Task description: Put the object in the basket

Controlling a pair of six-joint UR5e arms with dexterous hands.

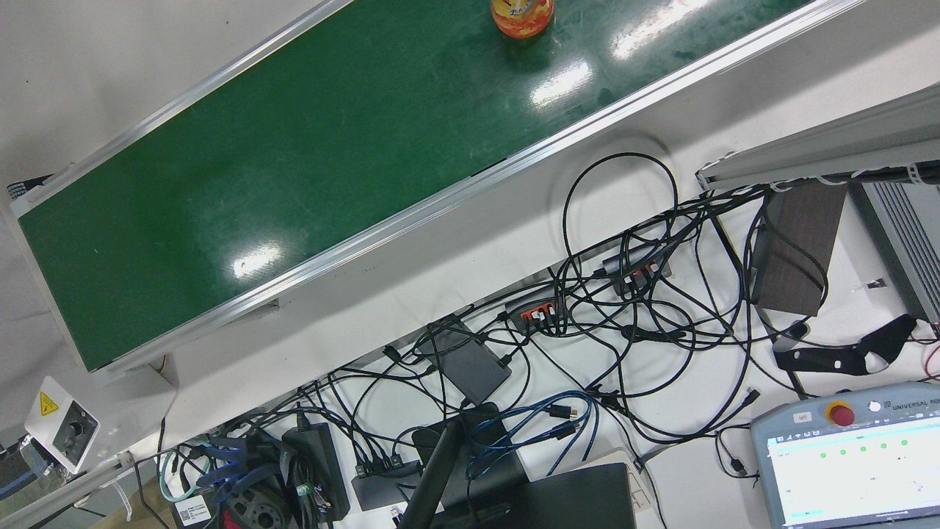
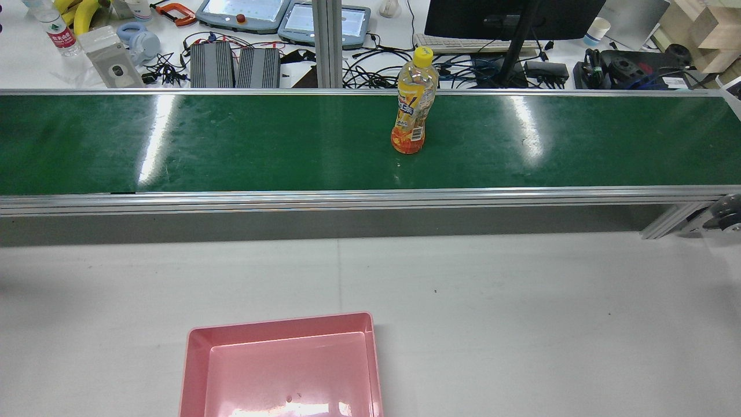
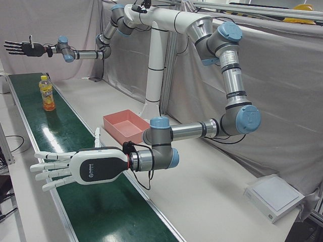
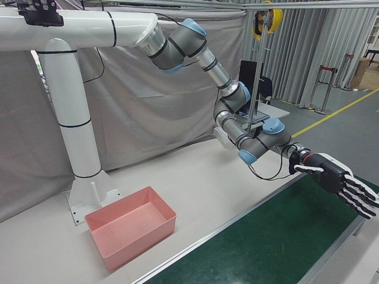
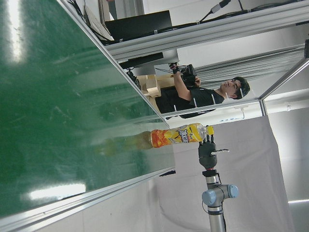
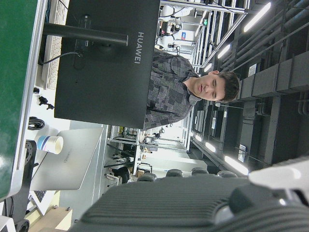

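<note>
An orange juice bottle (image 2: 412, 101) with a yellow cap stands upright on the green conveyor belt (image 2: 231, 145). It also shows in the front view (image 1: 522, 16), the left-front view (image 3: 47, 94) and the left hand view (image 5: 178, 136). The pink basket (image 2: 191, 347) sits empty on the white table; it also shows in the left-front view (image 3: 113, 123) and the right-front view (image 4: 130, 234). My white left hand (image 3: 75, 169) is open, fingers spread, over the belt far from the bottle. My black right hand (image 3: 22, 48) is open above the belt beyond the bottle, also in the right-front view (image 4: 337, 176).
Behind the belt lies a cluttered bench with cables (image 1: 624, 294), teach pendants (image 2: 240, 11) and a monitor (image 2: 509, 14). The arms' white pedestal (image 4: 80, 148) stands behind the basket. A white box (image 3: 272, 196) lies at the table's corner.
</note>
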